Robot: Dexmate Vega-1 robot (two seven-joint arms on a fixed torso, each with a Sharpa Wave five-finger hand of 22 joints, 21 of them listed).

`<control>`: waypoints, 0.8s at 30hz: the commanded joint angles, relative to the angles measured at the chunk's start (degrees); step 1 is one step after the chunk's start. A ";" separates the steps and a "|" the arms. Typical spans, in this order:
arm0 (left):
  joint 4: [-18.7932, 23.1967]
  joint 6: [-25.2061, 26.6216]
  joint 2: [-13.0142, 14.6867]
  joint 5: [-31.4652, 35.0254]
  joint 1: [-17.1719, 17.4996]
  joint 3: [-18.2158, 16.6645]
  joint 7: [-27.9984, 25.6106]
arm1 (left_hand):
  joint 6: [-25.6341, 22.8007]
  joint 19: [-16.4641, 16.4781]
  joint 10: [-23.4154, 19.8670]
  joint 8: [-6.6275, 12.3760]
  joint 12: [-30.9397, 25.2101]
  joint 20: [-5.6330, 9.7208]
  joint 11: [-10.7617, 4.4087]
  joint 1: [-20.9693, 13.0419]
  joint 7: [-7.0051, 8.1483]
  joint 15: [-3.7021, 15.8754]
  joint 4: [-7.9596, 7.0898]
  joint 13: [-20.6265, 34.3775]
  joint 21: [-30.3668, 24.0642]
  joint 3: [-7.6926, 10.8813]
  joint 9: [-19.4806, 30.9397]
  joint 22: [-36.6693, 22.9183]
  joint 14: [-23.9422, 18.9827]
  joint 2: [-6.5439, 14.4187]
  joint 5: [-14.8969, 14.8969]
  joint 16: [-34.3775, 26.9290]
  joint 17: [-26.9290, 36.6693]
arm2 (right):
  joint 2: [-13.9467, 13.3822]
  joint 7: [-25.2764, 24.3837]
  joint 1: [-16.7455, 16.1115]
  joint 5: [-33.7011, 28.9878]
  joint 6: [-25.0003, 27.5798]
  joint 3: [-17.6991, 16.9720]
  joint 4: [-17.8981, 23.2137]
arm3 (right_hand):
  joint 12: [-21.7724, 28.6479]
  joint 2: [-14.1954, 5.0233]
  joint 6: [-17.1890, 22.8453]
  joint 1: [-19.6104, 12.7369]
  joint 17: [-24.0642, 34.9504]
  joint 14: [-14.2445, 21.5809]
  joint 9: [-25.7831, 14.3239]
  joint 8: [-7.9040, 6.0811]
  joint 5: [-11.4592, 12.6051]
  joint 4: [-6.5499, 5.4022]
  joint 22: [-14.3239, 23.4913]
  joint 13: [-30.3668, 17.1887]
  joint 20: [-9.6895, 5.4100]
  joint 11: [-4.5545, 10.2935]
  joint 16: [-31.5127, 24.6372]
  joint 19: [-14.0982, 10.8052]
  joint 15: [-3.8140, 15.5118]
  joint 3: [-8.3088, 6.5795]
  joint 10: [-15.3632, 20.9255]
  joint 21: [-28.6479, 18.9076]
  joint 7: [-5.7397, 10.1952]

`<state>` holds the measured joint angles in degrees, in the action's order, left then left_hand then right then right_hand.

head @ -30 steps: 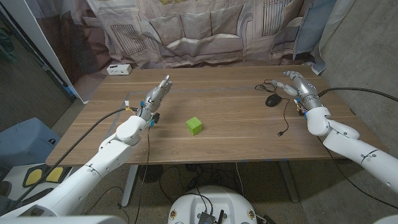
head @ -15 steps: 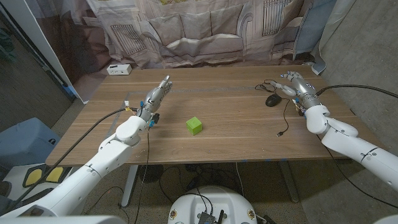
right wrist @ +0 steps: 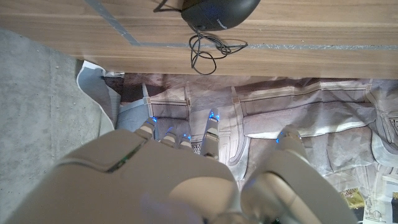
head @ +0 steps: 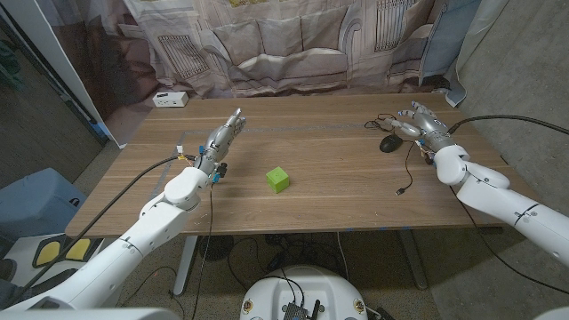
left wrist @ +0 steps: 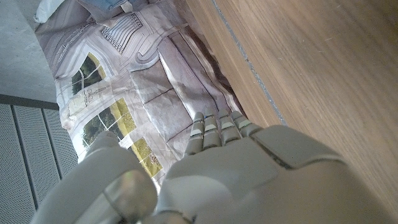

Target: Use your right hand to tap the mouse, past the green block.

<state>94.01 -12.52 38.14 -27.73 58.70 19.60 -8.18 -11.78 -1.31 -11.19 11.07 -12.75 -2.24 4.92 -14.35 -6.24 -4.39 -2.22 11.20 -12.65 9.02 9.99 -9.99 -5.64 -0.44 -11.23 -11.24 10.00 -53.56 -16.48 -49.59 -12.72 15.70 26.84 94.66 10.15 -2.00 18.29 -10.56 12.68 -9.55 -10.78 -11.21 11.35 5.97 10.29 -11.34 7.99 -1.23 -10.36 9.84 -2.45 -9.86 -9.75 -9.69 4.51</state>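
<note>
Black mouse (head: 389, 143) just beside the spread, empty right hand (head: 420, 123) (apart, not touching).

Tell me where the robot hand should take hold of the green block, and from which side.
Grip the green block across two opposite upright faces, coming down from above. It is a small cube sitting flat on the table with bare wood all round, so its sides are free. The left robot hand looks nearer.

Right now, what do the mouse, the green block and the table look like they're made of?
Mouse: probably black plastic, smooth, with a dull sheen in the right wrist view. Green block: matte, uniformly coloured; foam, painted wood or plastic, can't tell which. Table: wood or wood-look laminate, with visible grain and plank lines.
</note>
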 commanded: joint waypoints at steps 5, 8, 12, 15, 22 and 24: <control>0.14 -0.48 -0.07 0.24 0.27 0.06 0.08 | -0.42 0.41 -0.38 0.20 -0.26 -0.23 -0.05 -0.16 0.10 0.13 0.27 0.07 0.06 0.30 0.26 -0.23 -0.46 0.89 0.04 0.17 0.23 | -0.65 3.70 2.62 -0.61 5.25 2.33 1.28 | 0.26 -0.52 1.20 0.87 0.20 -12.47 -0.29 -0.42 -0.32 -0.15 0.13 -0.19 -1.43 0.54 -0.16 8.38 0.06 0.22 -3.84 -0.14 0.86; 0.19 -0.26 -0.07 0.23 0.30 0.11 0.03 | -0.42 0.41 -0.42 0.18 -0.26 -0.22 -0.04 -0.16 0.09 0.15 0.28 0.07 0.09 0.30 0.26 -0.23 -0.46 0.91 0.04 0.18 0.23 | -0.79 4.82 3.22 -0.43 6.15 2.60 1.56 | 0.20 -0.67 1.28 0.90 0.20 -12.89 -0.29 -0.41 -0.35 -0.16 0.13 -0.20 -1.94 0.53 -0.22 8.86 0.05 0.18 -4.51 -0.26 0.89; 0.03 -0.18 -0.18 0.13 0.25 0.24 0.17 | -0.44 0.69 -0.41 0.14 -0.22 -0.24 0.00 -0.16 0.09 0.09 0.32 0.07 0.05 0.30 0.26 -0.23 -0.29 0.96 0.05 0.28 0.23 | -1.04 7.28 4.29 0.02 7.71 3.22 1.89 | 0.09 -0.79 0.79 0.94 0.20 -13.17 -0.29 -0.18 -0.39 -0.16 0.13 -0.20 -2.04 0.37 -0.33 9.06 0.10 0.14 -5.42 -0.46 0.78; 0.03 -0.06 -0.08 0.14 0.24 0.28 0.26 | -0.52 1.55 -0.46 0.12 -0.20 0.17 0.02 -0.17 0.09 0.10 0.37 0.07 -0.20 0.30 0.26 -0.24 -0.32 1.01 0.06 0.29 0.23 | -1.00 8.17 5.06 -0.23 8.53 3.92 1.72 | 0.09 -0.84 0.38 0.98 0.20 -13.29 -0.29 -0.01 -0.41 -0.16 0.13 -0.21 -1.83 0.50 -0.42 9.23 0.03 0.14 -5.89 -0.56 0.74; 0.03 -0.58 -0.45 0.73 0.65 0.14 -0.87 | -1.09 1.77 -1.12 0.26 -0.38 0.16 0.10 -0.23 0.01 0.12 0.47 0.06 -0.12 0.34 0.26 -0.25 -1.17 1.17 0.06 0.03 0.23 | -1.14 9.52 6.40 -1.36 9.98 5.33 1.79 | 0.23 -1.72 -0.82 0.62 0.17 -14.02 -0.30 0.37 -0.42 -0.08 0.14 -0.22 -1.60 0.48 -0.48 10.39 -0.10 -0.34 -6.81 -0.56 0.97; -0.04 -0.64 -0.51 0.68 0.64 0.14 -0.84 | -1.23 1.79 -1.29 0.29 -0.44 0.15 0.09 -0.25 -0.05 0.13 0.49 0.06 -0.09 0.36 0.26 -0.25 -1.30 1.22 0.06 0.01 0.23 | -1.18 9.77 6.53 -1.33 10.23 5.45 1.84 | 0.39 -2.21 -0.46 0.29 0.15 -14.26 -0.31 0.16 -0.44 0.02 0.14 -0.22 -1.51 0.48 -0.52 10.72 -0.06 -0.67 -6.89 -0.62 1.01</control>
<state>94.12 -12.83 37.96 -27.49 59.04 19.71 -8.19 -12.39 0.18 -11.84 11.07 -12.75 -1.87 5.10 -14.34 -6.44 -4.39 -1.98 11.20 -12.65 9.27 9.99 -9.99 -6.26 0.32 -11.24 -11.01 10.00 -54.52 -9.01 -44.94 -13.36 23.58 30.70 96.22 10.15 -3.39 17.78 -10.02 12.67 -9.54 -10.78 -11.00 11.02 5.85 10.27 -11.33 6.54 -1.23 -10.64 9.82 -2.44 -9.74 -9.74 -9.98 5.44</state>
